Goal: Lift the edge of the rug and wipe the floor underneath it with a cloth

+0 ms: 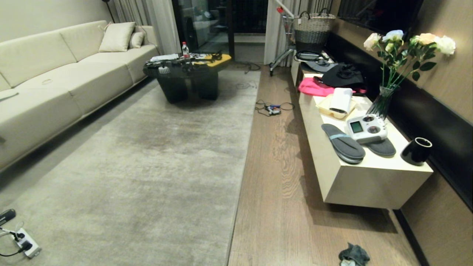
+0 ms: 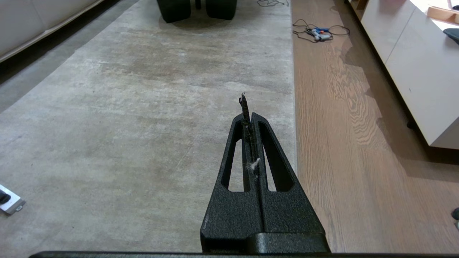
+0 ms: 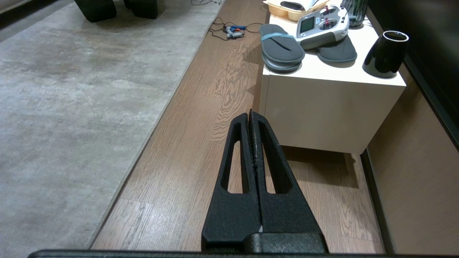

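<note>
Indoors, rug [image 1: 147, 159] flat on floor [image 1: 281, 192], cloth [image 1: 354, 254] beside, both grippers clenched empty

I see the rug [image 1: 147, 155] lying flat, its straight edge along bare floor [image 1: 281, 192] | cloth [image 1: 354, 255] crumpled on the planks near me, apart from the rug | low cabinet [image 1: 369, 181] to the right carries slippers [image 1: 343, 143], a controller [image 1: 367, 128], a black cup [image 1: 417, 150].

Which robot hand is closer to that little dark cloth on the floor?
Probably the right. The right gripper hangs shut over the wood floor, the strip where the cloth lies. The left gripper, also shut, hangs above the rug, farther off.
</note>
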